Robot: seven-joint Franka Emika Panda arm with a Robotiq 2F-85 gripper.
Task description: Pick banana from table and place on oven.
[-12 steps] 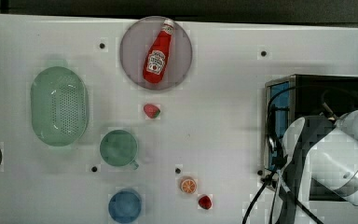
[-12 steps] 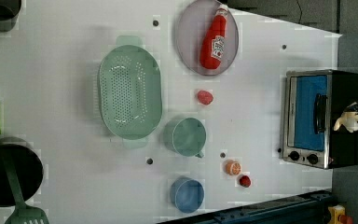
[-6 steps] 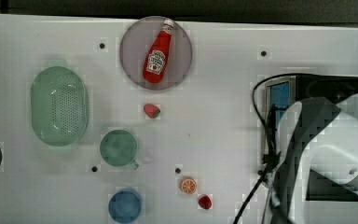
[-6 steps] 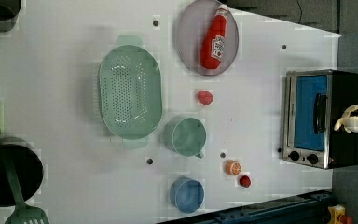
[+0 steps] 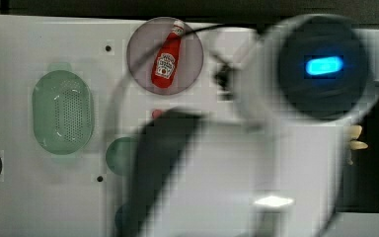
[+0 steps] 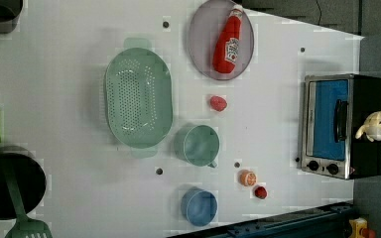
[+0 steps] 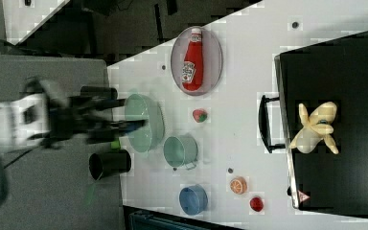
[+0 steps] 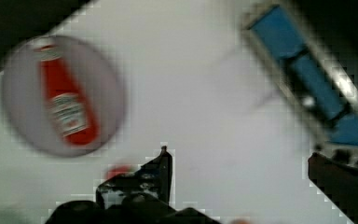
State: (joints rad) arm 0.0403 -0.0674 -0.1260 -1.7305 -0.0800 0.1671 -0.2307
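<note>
The banana (image 7: 316, 127), pale yellow with splayed peel strips, lies on the oven's black top (image 7: 350, 72), apart from the arm. It also rests there in the left view, banana (image 6: 372, 126) on oven (image 6: 345, 124), and at the arm's edge in the top view as banana (image 5: 356, 138). My gripper (image 8: 237, 156) hangs open high above the white table (image 8: 205, 70), nothing between its dark fingers (image 8: 161, 170). In the right view the blurred gripper (image 7: 120, 122) sits far at the right view's left, over the green colander's edge. The arm (image 5: 296, 98) covers much of the top view.
A ketchup bottle (image 6: 229, 47) lies on a grey plate (image 6: 201, 49). A green colander (image 6: 138, 96), teal cup (image 6: 201, 145), blue cup (image 6: 198, 206), strawberry (image 6: 218, 103), orange slice (image 6: 248, 177) and a small red piece (image 6: 261, 192) stand on the table. A black pot (image 6: 10, 181) holds a green spatula.
The arm has swung away from the oven toward the top view's left and closer to that camera. The banana stays put on the oven top.
</note>
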